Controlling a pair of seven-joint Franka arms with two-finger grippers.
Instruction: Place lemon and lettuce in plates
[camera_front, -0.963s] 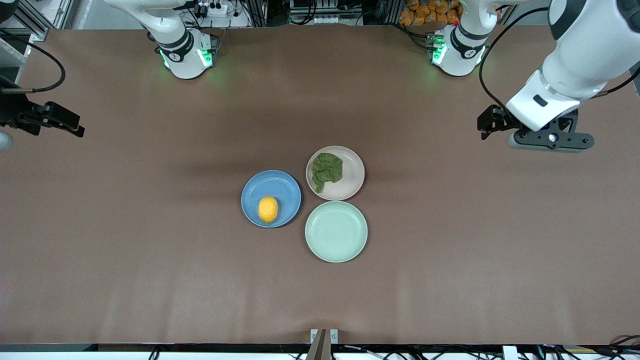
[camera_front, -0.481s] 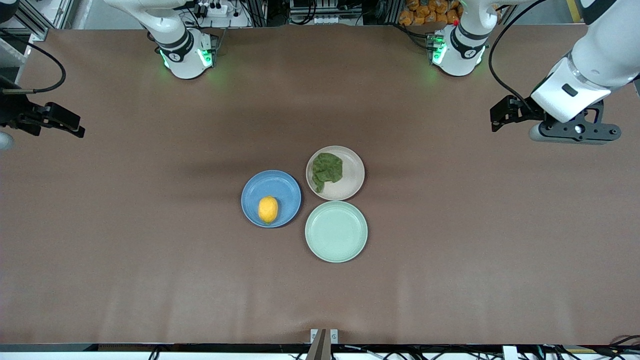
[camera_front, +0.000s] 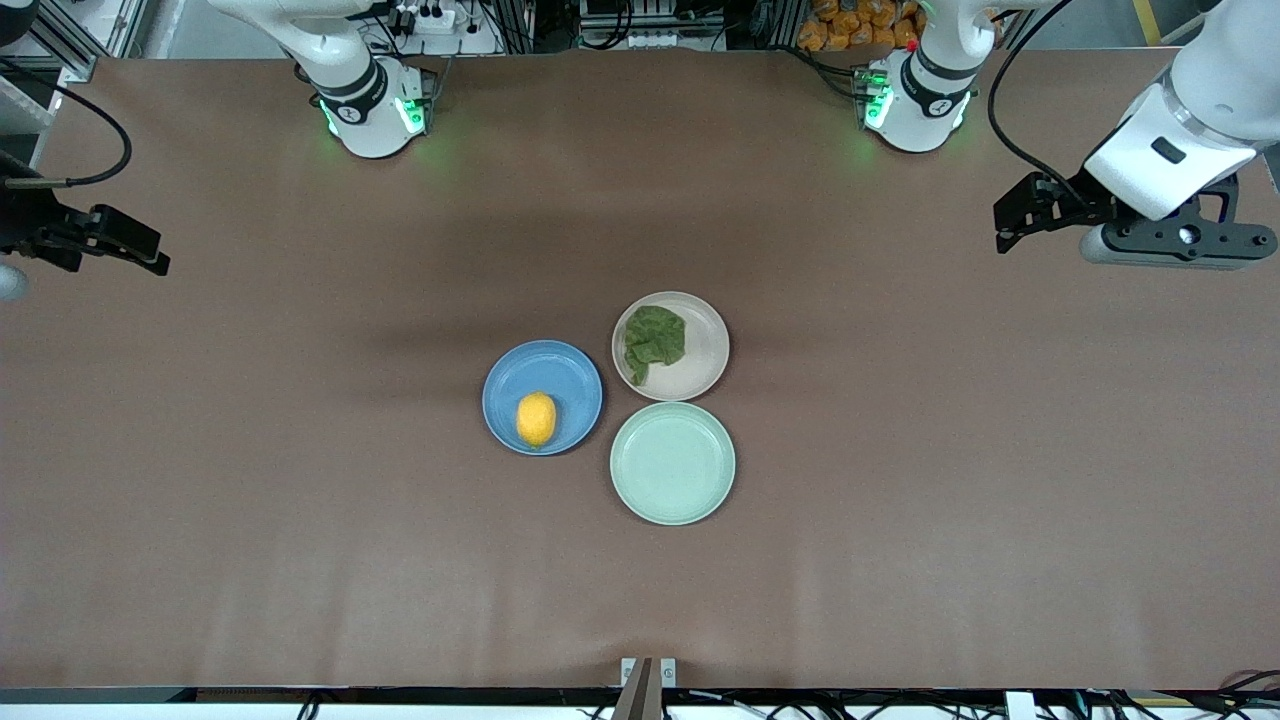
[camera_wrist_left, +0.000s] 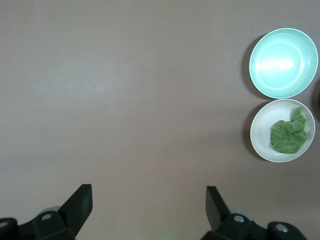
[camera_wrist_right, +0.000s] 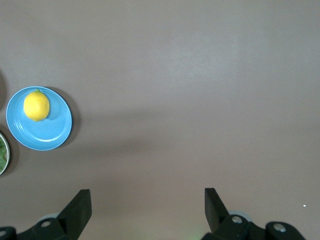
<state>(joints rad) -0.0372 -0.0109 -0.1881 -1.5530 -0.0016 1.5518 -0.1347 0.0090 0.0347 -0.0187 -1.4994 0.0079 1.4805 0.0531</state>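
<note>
The lemon (camera_front: 536, 419) lies on the blue plate (camera_front: 560, 373) near the table's middle. It also shows in the right wrist view (camera_wrist_right: 36, 106) on that plate (camera_wrist_right: 50, 135). The lettuce (camera_front: 655, 340) lies on the beige-pink plate (camera_front: 706, 362), and shows in the left wrist view (camera_wrist_left: 288, 136) on its plate (camera_wrist_left: 260, 145). My left gripper (camera_front: 1010, 222) is open and empty, up over bare table at the left arm's end (camera_wrist_left: 148, 192). My right gripper (camera_front: 148, 255) is open and empty, over bare table at the right arm's end (camera_wrist_right: 147, 195).
An empty mint-green plate (camera_front: 672, 463) sits beside both plates, nearer the front camera; it also shows in the left wrist view (camera_wrist_left: 283, 62). The brown table (camera_front: 900, 500) spreads wide around the three plates.
My left gripper has drawn away from the plates toward the left arm's end of the table. The right arm, plates, lemon and lettuce have not moved.
</note>
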